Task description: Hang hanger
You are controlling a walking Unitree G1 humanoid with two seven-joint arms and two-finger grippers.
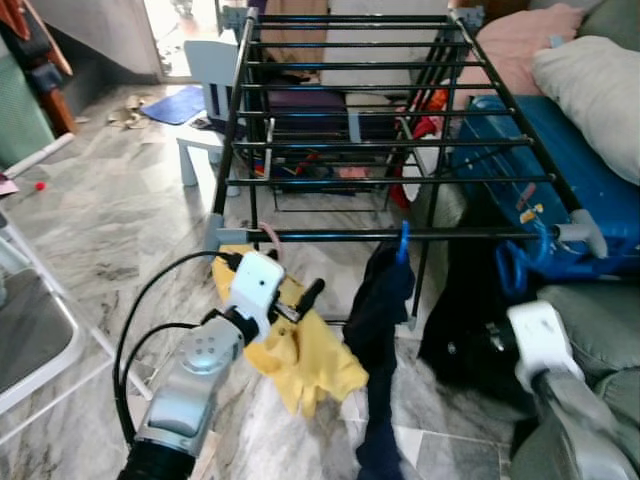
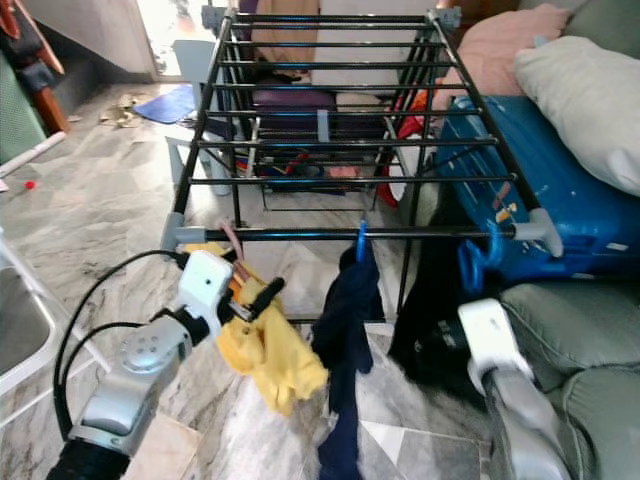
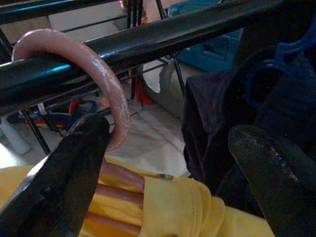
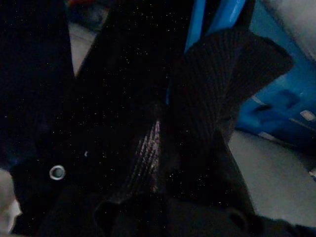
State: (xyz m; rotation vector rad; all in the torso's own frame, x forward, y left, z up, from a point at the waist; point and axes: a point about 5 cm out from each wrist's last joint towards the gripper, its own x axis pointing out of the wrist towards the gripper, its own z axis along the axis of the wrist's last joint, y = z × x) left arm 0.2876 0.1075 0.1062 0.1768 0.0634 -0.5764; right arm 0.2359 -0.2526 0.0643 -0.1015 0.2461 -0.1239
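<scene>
Left gripper (image 3: 163,163): two long black fingers (image 3: 64,182) spread wide, holding nothing; it sits just below the front rail, on a silver arm with a white wrist module.
Pink plastic hanger (image 3: 106,79): its curved hook is looped over the front rail of the black metal drying rack (image 1: 400,235), near the rack's left corner; one black finger lies touching or just beside the lower end of the hook, contact not clear.
Yellow cloth garment (image 1: 300,355): hangs from the pink hanger, bunched beside and under the left gripper, lower edge near the floor.
Dark navy garment (image 1: 375,330): hangs from a blue plastic hanger hook (image 1: 403,240) on the same front rail, just right of the yellow garment.
Right gripper: at the end of the right arm, whose white wrist module (image 1: 540,340) is low beside a black garment (image 1: 470,320) hanging from a blue hanger, not from the rail; wrist view dark, finger state cannot be told.
Second blue hook (image 1: 535,245): in front of the rail, not hooked on it, near the rack's right corner.
Surroundings: blue hard-shell suitcase (image 1: 590,190) behind the rack on the right, pale cushion (image 1: 595,95) above it, grey marble tile floor (image 1: 120,220).
</scene>
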